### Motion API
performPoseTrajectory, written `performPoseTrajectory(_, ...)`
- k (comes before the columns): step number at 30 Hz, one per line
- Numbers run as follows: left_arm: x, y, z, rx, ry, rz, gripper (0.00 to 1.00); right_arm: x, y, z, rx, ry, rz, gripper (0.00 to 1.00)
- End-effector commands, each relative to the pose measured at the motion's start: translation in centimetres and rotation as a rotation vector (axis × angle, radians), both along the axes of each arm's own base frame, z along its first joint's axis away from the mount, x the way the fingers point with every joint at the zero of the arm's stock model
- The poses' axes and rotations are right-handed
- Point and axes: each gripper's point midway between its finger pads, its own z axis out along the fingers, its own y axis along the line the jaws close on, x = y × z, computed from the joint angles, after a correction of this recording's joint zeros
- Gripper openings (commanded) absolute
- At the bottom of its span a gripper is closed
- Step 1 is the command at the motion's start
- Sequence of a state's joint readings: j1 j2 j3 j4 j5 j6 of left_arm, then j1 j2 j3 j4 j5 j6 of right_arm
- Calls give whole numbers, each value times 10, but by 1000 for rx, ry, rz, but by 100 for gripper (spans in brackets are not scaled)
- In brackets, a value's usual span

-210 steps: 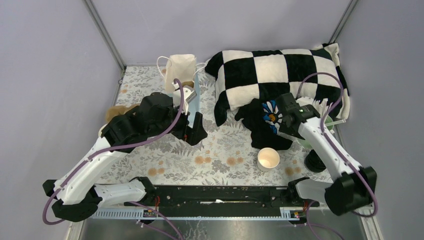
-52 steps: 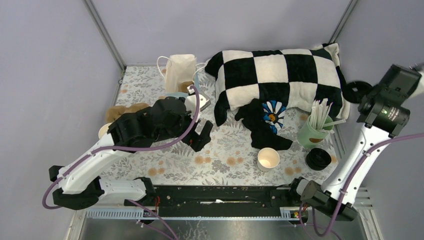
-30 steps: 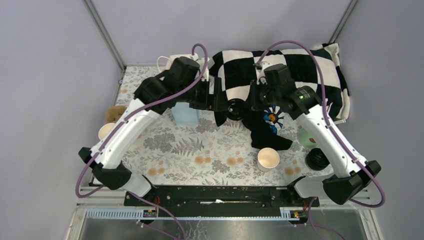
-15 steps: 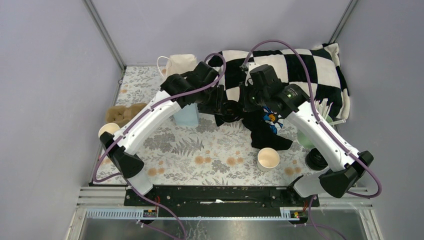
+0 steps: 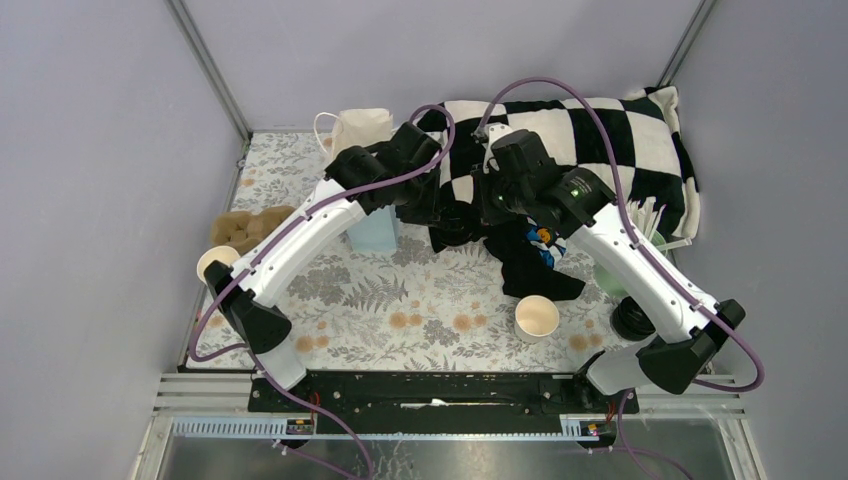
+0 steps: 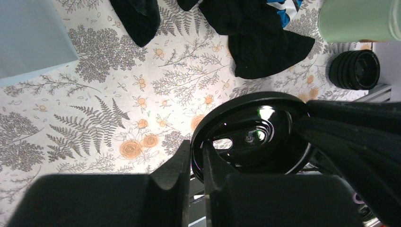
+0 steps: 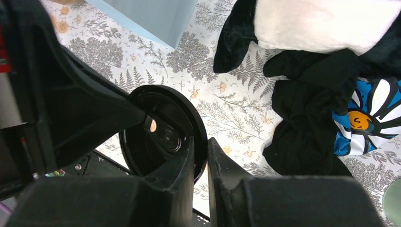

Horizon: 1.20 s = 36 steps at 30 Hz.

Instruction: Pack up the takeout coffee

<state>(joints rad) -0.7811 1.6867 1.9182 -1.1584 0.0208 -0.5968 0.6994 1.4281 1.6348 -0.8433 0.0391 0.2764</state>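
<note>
Handover of lid (image 6: 250, 137) in mid-air above table (image 5: 420, 300). My left gripper (image 6: 197, 153) pinches one edge of the rim, jaws narrow. My right gripper (image 7: 201, 151) pinches the opposite edge likewise, so both hold the one lid. Cup (image 5: 537, 318) stands upright and uncapped on the table, near the front, well apart from the lid. Step in hand, as I judge it: passing the lid between arms before capping. Next move calls for one gripper to let go, and the other to carry the lid level over the cup's mouth.
</note>
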Motion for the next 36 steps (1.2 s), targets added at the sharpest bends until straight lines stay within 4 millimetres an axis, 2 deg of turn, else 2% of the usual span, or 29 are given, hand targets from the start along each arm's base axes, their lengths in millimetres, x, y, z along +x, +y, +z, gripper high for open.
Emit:
performPoseTrajectory(1,8,-4,20,-44,-53,5,10,1,4,28,15,-69,0,16)
performPoseTrajectory(5,11,-1,33,-88,-64,6,7,-3,7,39,44,-65,-4,22)
performPoseTrajectory(8,11,5,42,-141,-53,14,5,-7,8,52,82,-63,-12,34)
performPoseTrajectory(10,9,9,46,-197,-30,11,4,-12,8,65,107,-74,-7,46)
performPoseTrajectory(12,9,13,56,-264,-25,11,4,-15,5,84,129,-99,-5,64)
performPoseTrajectory(15,7,21,77,-392,-7,-7,4,-19,-6,126,186,-181,-32,90)
performPoseTrajectory(17,5,25,100,-541,-8,-40,4,-28,-2,152,266,-222,14,98)
performPoseTrajectory(20,-6,32,148,-848,-18,-141,5,-53,26,191,475,-248,177,100)
performPoseTrajectory(21,-13,35,169,-965,-10,-164,6,-65,36,210,569,-270,255,100)
performPoseTrajectory(22,-20,39,185,-1035,-63,-222,8,-69,41,213,613,-253,271,100)
performPoseTrajectory(24,-35,44,214,-1188,-72,-286,8,-79,49,236,724,-274,325,100)
performPoseTrajectory(26,-48,47,232,-1298,-25,-325,8,-83,55,251,792,-267,358,100)
performPoseTrajectory(28,-54,50,242,-1357,-17,-360,8,-87,64,260,845,-240,395,100)
performPoseTrajectory(32,-59,51,253,-1367,-22,-406,8,-85,78,264,900,-184,424,100)
performPoseTrajectory(36,-59,50,253,-1360,-18,-407,8,-83,86,263,926,-151,441,100)
